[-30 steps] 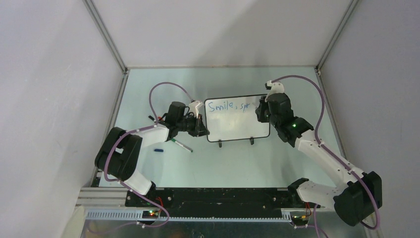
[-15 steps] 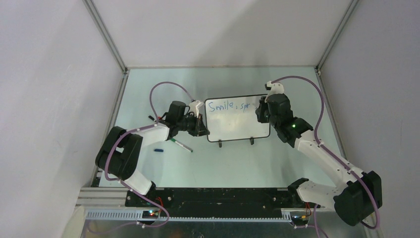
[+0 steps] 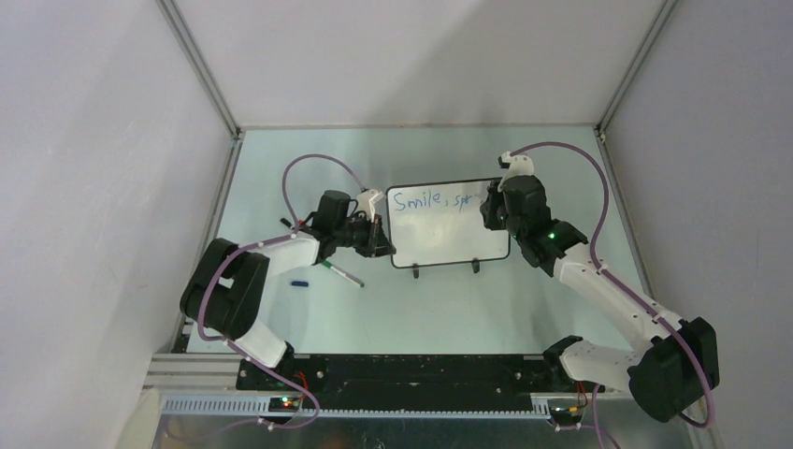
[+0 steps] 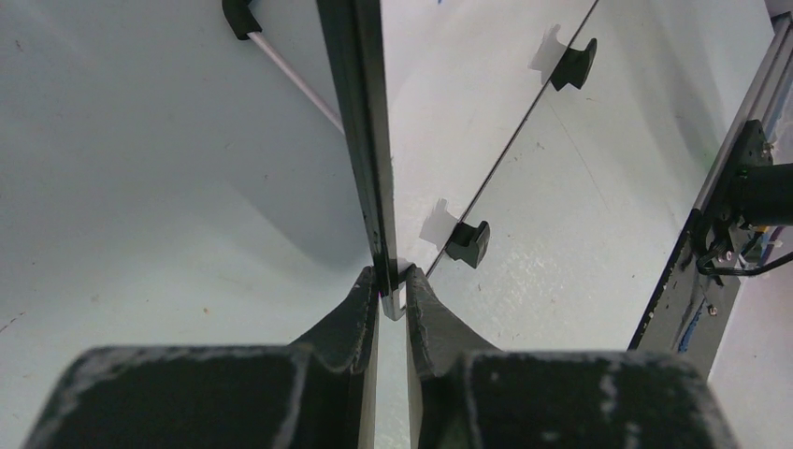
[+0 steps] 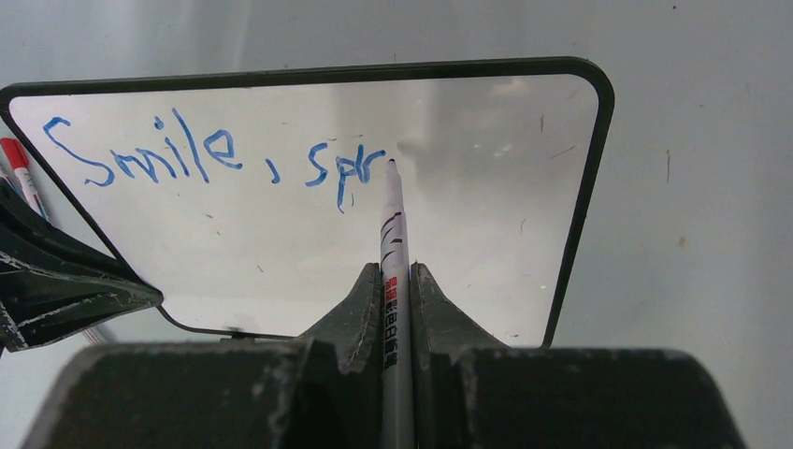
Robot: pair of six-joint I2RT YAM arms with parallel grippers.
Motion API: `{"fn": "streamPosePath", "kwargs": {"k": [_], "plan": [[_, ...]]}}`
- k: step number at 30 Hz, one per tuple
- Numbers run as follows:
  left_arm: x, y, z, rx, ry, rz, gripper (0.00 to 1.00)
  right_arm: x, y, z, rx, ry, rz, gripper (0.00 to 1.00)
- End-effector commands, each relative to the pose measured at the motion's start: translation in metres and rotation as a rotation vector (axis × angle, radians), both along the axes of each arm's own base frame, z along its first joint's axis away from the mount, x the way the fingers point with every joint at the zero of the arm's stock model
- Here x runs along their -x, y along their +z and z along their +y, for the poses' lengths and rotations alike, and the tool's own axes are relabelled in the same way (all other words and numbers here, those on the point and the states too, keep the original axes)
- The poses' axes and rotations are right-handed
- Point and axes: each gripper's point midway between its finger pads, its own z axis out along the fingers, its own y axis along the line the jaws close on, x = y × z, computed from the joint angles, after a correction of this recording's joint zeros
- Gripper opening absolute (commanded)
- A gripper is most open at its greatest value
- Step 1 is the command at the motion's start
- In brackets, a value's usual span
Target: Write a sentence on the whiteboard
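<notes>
Evidently the left end effector [image 4: 393, 281] pinched the whiteboard [image 5: 468, 234]'s edge to steady it; the right end effector [image 5: 396, 276] gripped a marker [image 5: 393, 229], tip at the sentence [image 5: 215, 154]'s end.

Pale table [image 3: 402, 309], whiteboard [image 3: 449, 234] standing on two black feet, pen [image 3: 344, 275] lying left, small blue piece [image 3: 299, 282] nearby

The whiteboard [image 5: 468, 234] has a glossy, smooth face; the tabletop [image 5: 692, 187] looks matt, speckled.
</notes>
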Motion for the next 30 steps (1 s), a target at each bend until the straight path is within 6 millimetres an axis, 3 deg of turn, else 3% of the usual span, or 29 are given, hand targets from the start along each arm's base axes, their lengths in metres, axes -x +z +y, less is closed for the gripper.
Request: {"fn": "streamPosePath", "kwargs": {"k": [1, 5, 10, 14, 19, 30], "plan": [[-0.007, 0.012, 0.002, 0.017, -0.008, -0.056, 0.0, -0.008, 0.012, 0.004, -0.033, 0.001, -0.047, 0.0], [-0.005, 0.015, 0.0, 0.054, -0.028, -0.053, 0.01, -0.007, 0.013, 0.006, -0.039, 0.006, -0.046, 0.0], [-0.004, 0.02, -0.004, 0.117, -0.055, -0.046, 0.21, -0.007, 0.014, 0.006, -0.042, 0.007, -0.048, 0.0], [-0.004, 0.02, -0.003, 0.132, -0.055, -0.04, 0.28, -0.007, 0.014, 0.006, -0.044, 0.008, -0.048, 0.0], [-0.008, 0.016, 0.0, 0.143, -0.038, -0.015, 0.28, -0.006, 0.014, 0.006, -0.043, 0.009, -0.046, 0.0], [-0.012, 0.008, 0.002, 0.132, -0.021, 0.023, 0.11, -0.004, 0.014, 0.002, -0.038, -0.005, -0.044, 0.0]]}}
